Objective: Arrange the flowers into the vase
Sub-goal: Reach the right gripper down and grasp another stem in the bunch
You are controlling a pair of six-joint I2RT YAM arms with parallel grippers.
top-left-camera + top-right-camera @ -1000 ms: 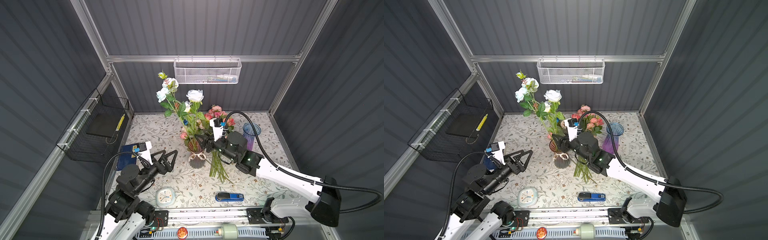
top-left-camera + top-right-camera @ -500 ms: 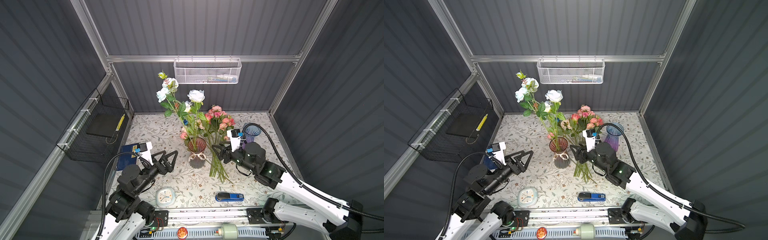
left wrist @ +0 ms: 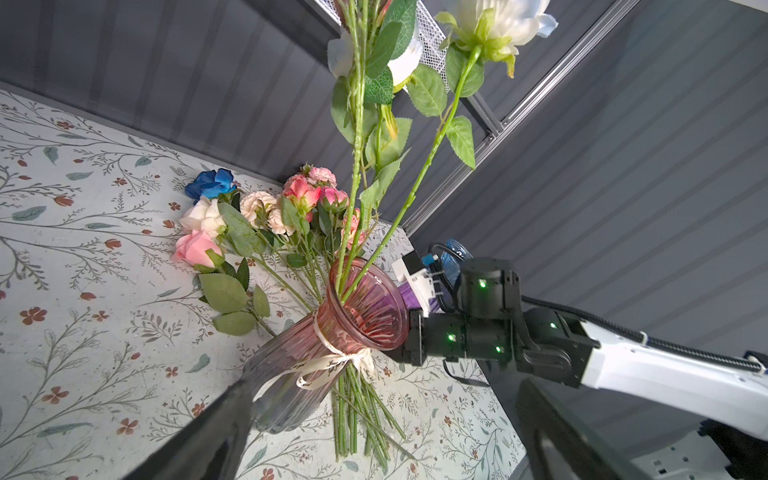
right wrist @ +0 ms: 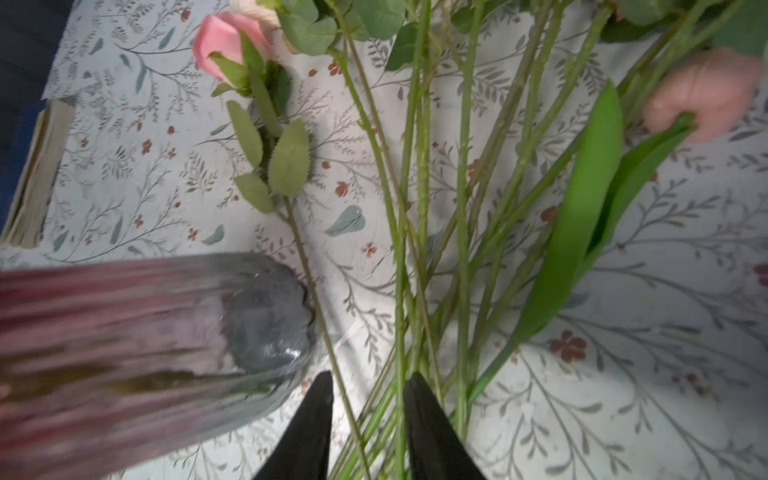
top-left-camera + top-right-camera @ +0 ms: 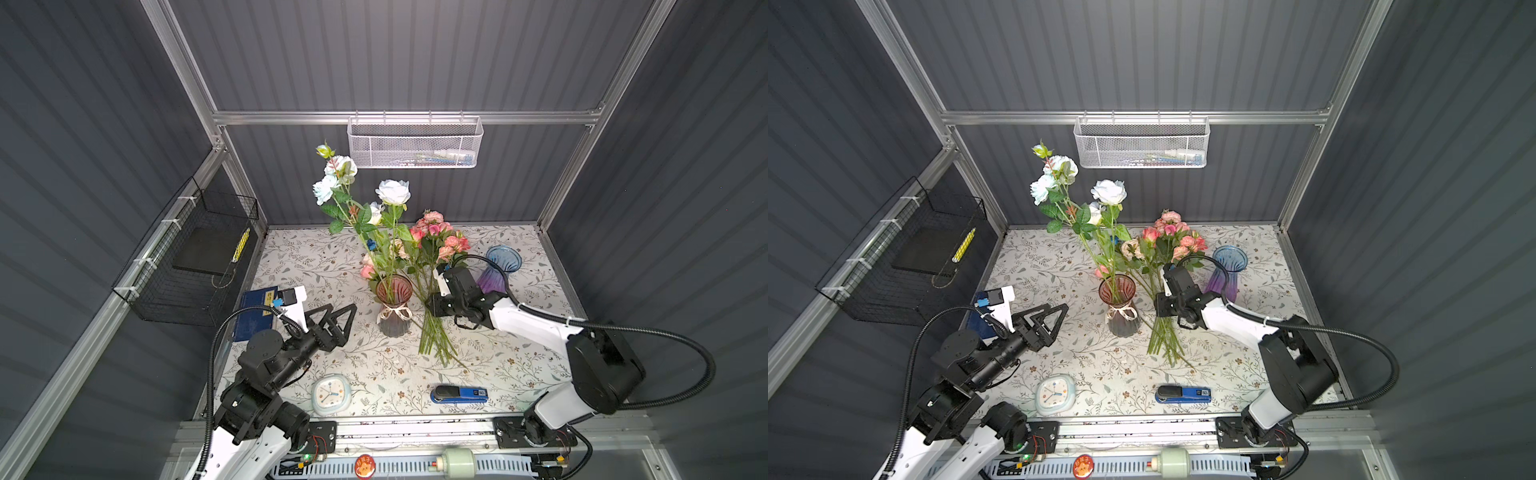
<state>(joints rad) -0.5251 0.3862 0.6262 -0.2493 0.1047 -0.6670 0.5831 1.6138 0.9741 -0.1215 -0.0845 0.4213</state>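
Pink vase (image 5: 393, 326) upright, tall white roses (image 5: 392, 192) in it. Remaining flowers (image 5: 432, 338) lie flat just beside the vase. Right gripper (image 4: 368, 386) straddles their stems by the vase foot, jaws narrow (whether they pinch, cannot tell). Left gripper (image 5: 343, 307) near the vase's opposite side, spread wide, empty.

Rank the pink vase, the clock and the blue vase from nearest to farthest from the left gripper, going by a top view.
From the left gripper, in a top view:
1. Pink vase, just right of it, mid-table.
2. Clock, near the front edge.
3. Blue vase, at the back right.
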